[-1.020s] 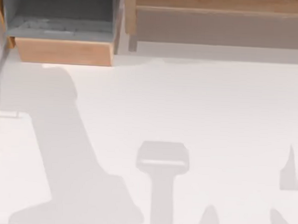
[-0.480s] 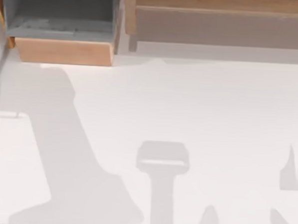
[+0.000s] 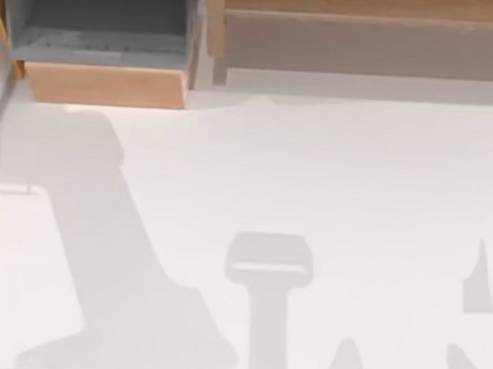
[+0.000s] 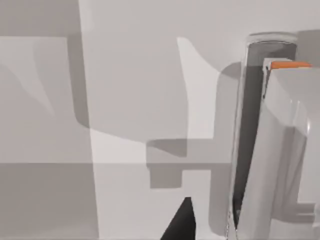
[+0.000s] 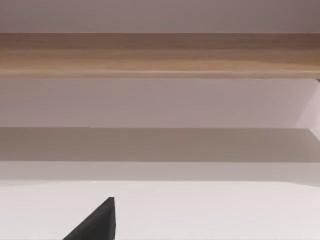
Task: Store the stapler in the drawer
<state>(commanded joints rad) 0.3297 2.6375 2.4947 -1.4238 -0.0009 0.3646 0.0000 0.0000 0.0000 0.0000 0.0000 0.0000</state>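
Drawer (image 3: 107,85) sits at the counter's (image 3: 354,182) far left, pulled open, grey inside showing behind the tan front. Wooden unit (image 3: 362,33) runs along the far edge to its right. Arm shadows lie across the counter.

Left wrist view: stapler (image 4: 267,150), a pale bar with a rounded end, lies close beside my left claw (image 4: 182,222). Grip and opening: cannot tell.

Right wrist view: right claw (image 5: 97,222) faces the wooden unit. Opening: cannot tell.

Long brown wooden unit (image 3: 362,33) on white table (image 3: 313,171).
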